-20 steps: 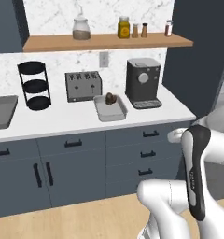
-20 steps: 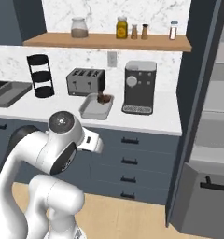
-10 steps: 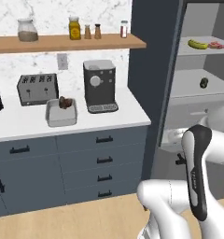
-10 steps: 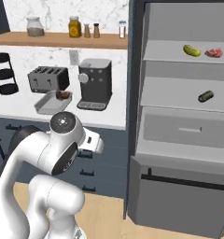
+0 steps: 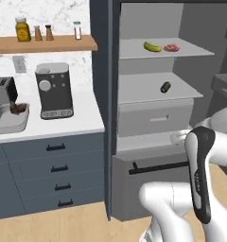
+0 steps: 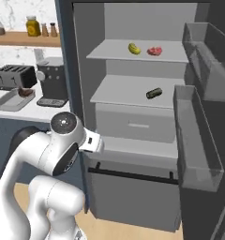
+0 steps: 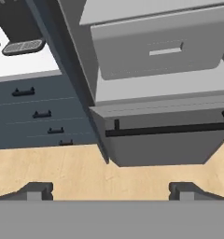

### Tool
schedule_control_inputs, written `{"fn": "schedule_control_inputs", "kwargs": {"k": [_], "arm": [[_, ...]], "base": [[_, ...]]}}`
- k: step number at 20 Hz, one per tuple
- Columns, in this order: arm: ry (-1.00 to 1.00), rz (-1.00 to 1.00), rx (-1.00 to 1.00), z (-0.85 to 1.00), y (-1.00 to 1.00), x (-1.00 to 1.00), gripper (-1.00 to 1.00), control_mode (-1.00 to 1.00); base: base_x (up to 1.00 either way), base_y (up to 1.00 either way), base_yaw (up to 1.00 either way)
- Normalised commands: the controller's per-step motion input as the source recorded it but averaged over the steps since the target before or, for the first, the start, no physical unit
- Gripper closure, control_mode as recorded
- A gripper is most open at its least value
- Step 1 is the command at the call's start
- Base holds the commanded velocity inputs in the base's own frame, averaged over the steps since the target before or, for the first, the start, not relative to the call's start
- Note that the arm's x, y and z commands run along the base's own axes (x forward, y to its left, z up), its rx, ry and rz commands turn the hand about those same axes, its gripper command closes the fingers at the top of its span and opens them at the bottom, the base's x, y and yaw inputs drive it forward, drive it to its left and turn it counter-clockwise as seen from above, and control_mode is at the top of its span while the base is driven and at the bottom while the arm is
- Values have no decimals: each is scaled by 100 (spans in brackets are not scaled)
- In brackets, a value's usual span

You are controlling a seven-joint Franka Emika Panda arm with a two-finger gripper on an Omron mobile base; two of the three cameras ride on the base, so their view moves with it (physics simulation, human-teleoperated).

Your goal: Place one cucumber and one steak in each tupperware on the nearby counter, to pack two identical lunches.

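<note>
Facing the open fridge [image 5: 158,94] after the base swung away from the counter [image 5: 82,124], the pincer [image 7: 111,190] hung open and empty; cucumbers [image 5: 152,46] and steak [image 5: 171,47] awaited fetching.

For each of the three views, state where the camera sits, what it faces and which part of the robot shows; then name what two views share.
Left base view: behind the arm on its left, facing the open cabinet; white arm lower right.
Right base view: behind on the right, same cabinet; arm lower left.
Hand view: on the hand, looking down at the floor and lower drawer; open gripper at bottom.
Shared: both base views show the yellow-green cucumber and steak on the top shelf.
</note>
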Motion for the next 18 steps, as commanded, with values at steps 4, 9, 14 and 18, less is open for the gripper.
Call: {"fn": "schedule_control_inputs", "kwargs": {"k": [4, 9, 14, 18], "arm": [[0, 0, 0, 0, 0, 0, -100, 100], [0, 0, 0, 0, 0, 0, -100, 100], [0, 0, 0, 0, 0, 0, -100, 100], [0, 0, 0, 0, 0, 0, -100, 100]], "base": [[45, -41, 1], [93, -2, 1], [50, -47, 1], [48, -48, 1]]}}
